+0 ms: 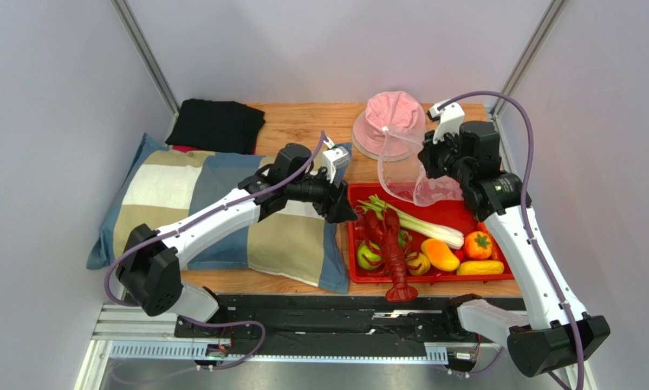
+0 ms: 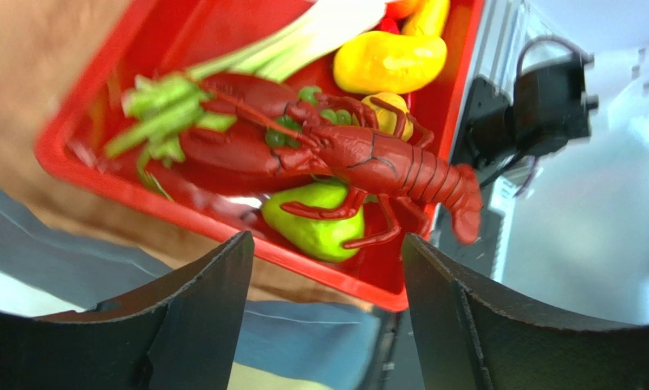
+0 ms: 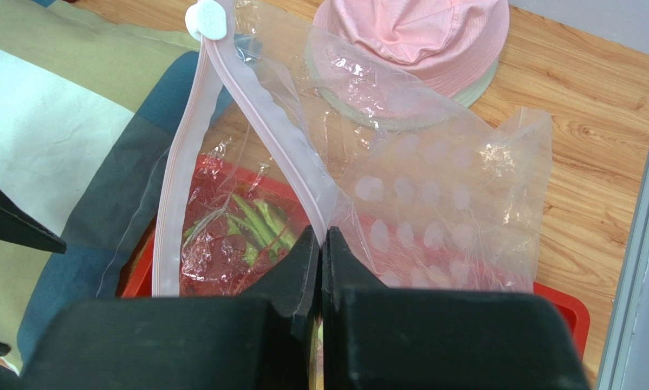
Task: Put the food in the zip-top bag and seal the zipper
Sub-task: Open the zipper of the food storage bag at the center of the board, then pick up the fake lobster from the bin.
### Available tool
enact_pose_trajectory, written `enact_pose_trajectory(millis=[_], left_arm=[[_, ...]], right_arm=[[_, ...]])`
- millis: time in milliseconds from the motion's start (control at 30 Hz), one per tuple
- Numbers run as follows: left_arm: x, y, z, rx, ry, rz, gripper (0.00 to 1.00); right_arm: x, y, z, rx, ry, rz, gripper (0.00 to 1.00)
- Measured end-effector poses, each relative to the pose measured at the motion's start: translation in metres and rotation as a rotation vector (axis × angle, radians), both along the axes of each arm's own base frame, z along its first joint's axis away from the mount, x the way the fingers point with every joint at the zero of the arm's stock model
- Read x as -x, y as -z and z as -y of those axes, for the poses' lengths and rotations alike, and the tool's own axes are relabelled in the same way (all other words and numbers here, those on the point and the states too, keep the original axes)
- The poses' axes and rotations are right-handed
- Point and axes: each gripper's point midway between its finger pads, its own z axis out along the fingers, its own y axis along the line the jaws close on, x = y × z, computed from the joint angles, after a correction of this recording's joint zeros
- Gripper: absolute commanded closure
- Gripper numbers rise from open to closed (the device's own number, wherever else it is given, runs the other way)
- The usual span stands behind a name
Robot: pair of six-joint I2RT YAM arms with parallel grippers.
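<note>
Loading step; right hand (image 3: 321, 264) clamps the zip-top bag (image 3: 458, 203) by its mouth edge, aloft; left hand (image 2: 328, 248) gapes, lobster (image 2: 368, 158) just ahead; next, descend and grip it

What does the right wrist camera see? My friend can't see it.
The black right gripper is shut on the mouth edge of a clear, pale-dotted plastic bag, its white zipper strip gaping open. Through the bag show a red plastic tray and green celery; a pink fabric hat lies behind on the wooden table.
</note>
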Motion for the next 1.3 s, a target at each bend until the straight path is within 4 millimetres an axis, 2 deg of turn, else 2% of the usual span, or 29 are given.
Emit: enact_pose_trajectory(millis=[133,267,400,633,733,867,1100,1300], left_arm=[[0.003,0.012,0.009,-0.036,-0.129,-0.18,0.27],[0.002,0.01,0.017,-0.05,-0.29,-0.302,0.25],[-0.009,0.009,0.03,-0.051,-0.434,-0.452,0.25],[-0.003,0.049,0.041,-0.093,-0.613,-0.734,0.21],[0.003,0.065,0.05,-0.133,-0.641,-0.791,0.21],[-0.001,0.08,0.057,-0.175,-0.705,-0.844,0.27],[-0.018,0.092,0.063,-0.214,-0.845,-0.885,0.3],[-0.02,0.101,0.069,-0.25,-0.922,-0.888,0.33]], right_arm=[[-0.003,0.001,0.0,-0.005,0.009,-0.007,1.0],[-0.006,0.001,0.001,-0.007,0.026,-0.012,1.0],[-0.008,0.0,0.003,-0.006,0.038,-0.01,1.0],[-0.011,-0.002,0.002,-0.024,0.055,-0.014,1.0],[-0.01,-0.002,0.002,-0.032,0.058,-0.018,1.0],[-0.009,-0.003,0.002,-0.039,0.062,-0.018,1.0],[-0.007,-0.006,0.002,-0.045,0.061,-0.01,1.0],[-0.007,-0.007,0.001,-0.046,0.059,-0.01,1.0]])
